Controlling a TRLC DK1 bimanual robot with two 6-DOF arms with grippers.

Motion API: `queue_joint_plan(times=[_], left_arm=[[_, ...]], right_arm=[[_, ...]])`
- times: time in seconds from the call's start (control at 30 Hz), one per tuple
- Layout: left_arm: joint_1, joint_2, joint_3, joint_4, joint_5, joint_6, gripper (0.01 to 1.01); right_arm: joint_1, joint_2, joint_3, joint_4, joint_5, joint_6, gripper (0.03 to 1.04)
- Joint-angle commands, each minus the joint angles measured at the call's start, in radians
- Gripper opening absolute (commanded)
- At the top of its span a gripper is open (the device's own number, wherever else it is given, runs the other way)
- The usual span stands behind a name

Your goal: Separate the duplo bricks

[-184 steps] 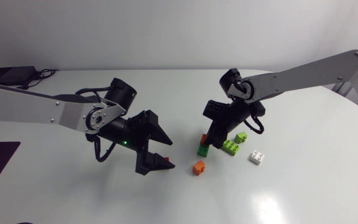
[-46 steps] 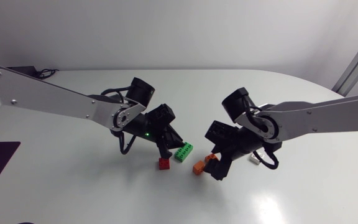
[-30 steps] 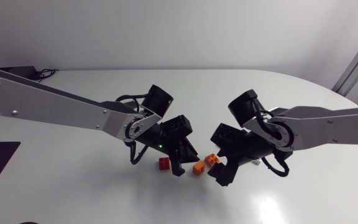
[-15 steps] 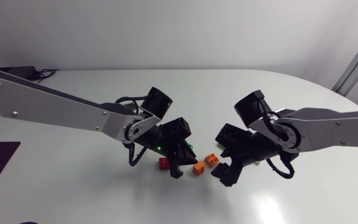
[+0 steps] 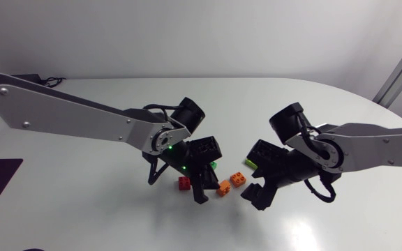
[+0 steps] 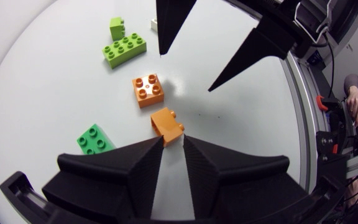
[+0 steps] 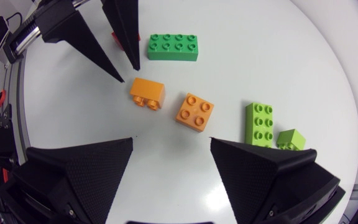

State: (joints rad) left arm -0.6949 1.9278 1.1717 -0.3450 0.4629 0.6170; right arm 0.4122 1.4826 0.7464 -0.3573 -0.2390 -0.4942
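Head cam sits high, looking down over the whole bench (image 5: 82, 223). Both wrist cams hover close, facing each other, sharing the two orange bricks (image 6: 148, 90).

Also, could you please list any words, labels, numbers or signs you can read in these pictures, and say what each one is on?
None: no word, number or sign is readable.
Any marks on the studs of the orange bricks, the long green brick and the lime brick are too small to tell.
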Motion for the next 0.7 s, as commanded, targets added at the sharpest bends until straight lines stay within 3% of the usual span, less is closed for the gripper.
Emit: queue_joint_plan(times=[0.0, 0.3, 0.67], left_arm=[[-0.018, 0.059, 0.054, -0.028, -0.018, 0.018, 0.259], [-0.028, 0.115, 0.157, -0.127, -0.082, 0.027, 0.259], [-0.041, 0.145, 0.221, -0.149, -0.092, 0.023, 0.261]], right_arm=[[-0.006, -0.021, -0.027, -0.005, -0.008, -0.020, 0.90], [-0.033, -0.033, -0.053, 0.001, -0.025, -0.043, 0.90], [-0.055, -0.027, -0.055, 0.006, -0.042, -0.061, 0.90]])
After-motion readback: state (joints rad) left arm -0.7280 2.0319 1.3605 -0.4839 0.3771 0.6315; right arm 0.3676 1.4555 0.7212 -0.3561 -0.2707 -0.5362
